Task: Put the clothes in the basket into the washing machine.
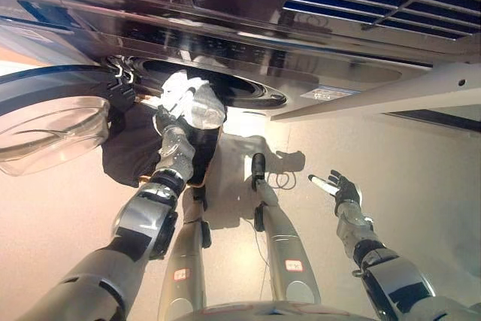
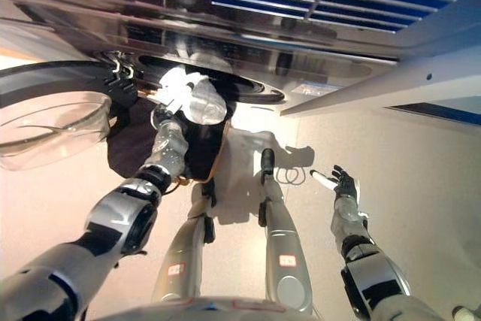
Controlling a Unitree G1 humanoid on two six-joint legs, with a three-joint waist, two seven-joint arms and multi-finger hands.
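Observation:
The washing machine point(image 1: 316, 73) fills the top of the view, its round drum opening point(image 1: 252, 92) dark inside. My left hand point(image 1: 168, 121) is raised to the opening's left rim, fingers curled into a pale white-grey garment point(image 1: 197, 103) that bunches at the drum mouth. Below the opening a dark garment point(image 1: 131, 148) hangs down behind my left forearm, with a brown edge on its right side. My right hand point(image 1: 342, 188) hovers low over the floor to the right, away from the machine, fingers spread and empty. I cannot see a basket.
The machine's door point(image 1: 52, 129) stands swung open at the left, its clear glass bowl bulging toward me beside my left arm. A pale ledge point(image 1: 391, 92) runs along the machine's right side. Beige floor point(image 1: 421, 163) spreads under the right hand.

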